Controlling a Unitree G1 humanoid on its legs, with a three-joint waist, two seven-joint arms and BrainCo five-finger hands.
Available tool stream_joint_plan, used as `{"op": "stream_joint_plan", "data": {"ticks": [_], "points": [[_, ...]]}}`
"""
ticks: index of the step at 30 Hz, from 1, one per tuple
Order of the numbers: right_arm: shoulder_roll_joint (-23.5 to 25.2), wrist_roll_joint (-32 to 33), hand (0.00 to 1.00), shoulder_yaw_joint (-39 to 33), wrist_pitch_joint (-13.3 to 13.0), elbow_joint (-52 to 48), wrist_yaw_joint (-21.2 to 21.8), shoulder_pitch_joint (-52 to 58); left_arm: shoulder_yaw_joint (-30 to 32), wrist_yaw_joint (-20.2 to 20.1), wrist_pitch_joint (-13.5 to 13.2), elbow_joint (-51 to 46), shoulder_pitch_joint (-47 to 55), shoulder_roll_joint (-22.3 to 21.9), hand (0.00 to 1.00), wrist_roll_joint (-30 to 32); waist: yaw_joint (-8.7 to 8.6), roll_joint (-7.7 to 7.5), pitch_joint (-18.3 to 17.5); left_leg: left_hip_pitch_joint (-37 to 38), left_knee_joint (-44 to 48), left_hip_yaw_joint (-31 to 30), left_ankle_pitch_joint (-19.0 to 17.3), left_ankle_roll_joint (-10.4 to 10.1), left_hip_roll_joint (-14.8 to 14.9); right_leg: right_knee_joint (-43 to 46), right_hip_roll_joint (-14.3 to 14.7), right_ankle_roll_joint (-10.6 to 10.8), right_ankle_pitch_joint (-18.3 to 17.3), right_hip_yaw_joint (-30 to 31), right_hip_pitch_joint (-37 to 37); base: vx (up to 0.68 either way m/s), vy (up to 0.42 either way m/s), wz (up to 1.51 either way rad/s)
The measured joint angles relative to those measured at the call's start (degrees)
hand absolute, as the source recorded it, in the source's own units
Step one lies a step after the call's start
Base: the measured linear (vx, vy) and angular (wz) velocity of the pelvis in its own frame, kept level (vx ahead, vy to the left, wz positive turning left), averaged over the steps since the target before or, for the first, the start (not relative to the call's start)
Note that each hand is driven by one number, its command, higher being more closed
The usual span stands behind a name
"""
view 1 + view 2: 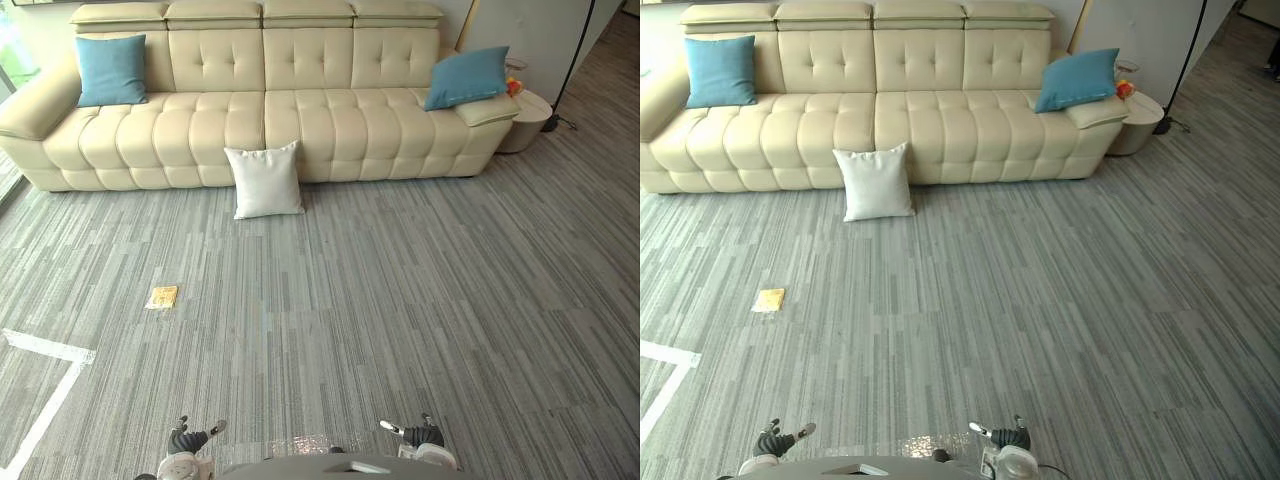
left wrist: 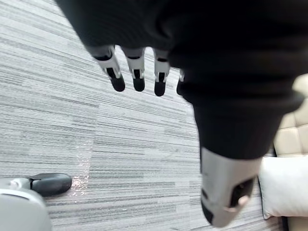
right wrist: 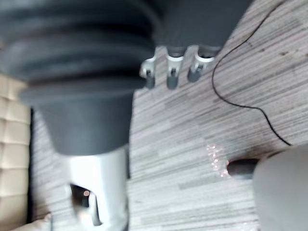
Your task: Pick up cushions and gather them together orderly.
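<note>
A white cushion (image 1: pixel 265 180) stands on the grey carpet, leaning against the front of the cream sofa (image 1: pixel 300 125). One blue cushion (image 1: pixel 111 70) rests upright at the sofa's left end. Another blue cushion (image 1: pixel 467 77) leans on the right armrest. My left hand (image 2: pixel 136 72) hangs over bare carpet with straight fingers and holds nothing; the white cushion (image 2: pixel 284 187) shows far beyond its thumb. My right hand (image 3: pixel 172 72) also hangs over the carpet, fingers relaxed and empty. Both hands are far from all three cushions.
A small flat yellow item (image 1: pixel 162 296) lies on the carpet to the left. White tape lines (image 1: pixel 50 350) mark the floor at the lower left. A round side table (image 1: pixel 530 120) and a thin black lamp pole (image 1: pixel 578 50) stand right of the sofa.
</note>
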Motion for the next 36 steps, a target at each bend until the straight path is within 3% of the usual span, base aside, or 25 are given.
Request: {"op": "stream_joint_plan", "data": {"ticks": [8, 36], "points": [[-0.08, 0.02, 0.0, -1.3, 1.22, 3.8, 0.28, -2.37, 0.11, -1.19, 0.03, 1.24, 0.1, 0.56, 0.0, -0.01, 0.18, -0.45, 0.56, 0.55, -0.05, -0.78, 0.41, 0.21, -0.26, 0.0, -0.21, 0.07, -0.05, -0.78, 0.35, -0.03, -0.008, 0.04], [0.07, 2.45, 0.0, -4.86, 1.24, 6.01, 2.35, -4.08, -1.07, -3.56, -0.05, 1.67, 0.06, 1.6, 0.0, -2.29, 0.27, -0.9, 2.6, -0.83, -0.45, -1.25, 0.22, 0.35, -0.46, -0.35, -0.41, 0.55, -0.7, -1.48, -0.34, -0.02, -0.005, 0.01]]}}
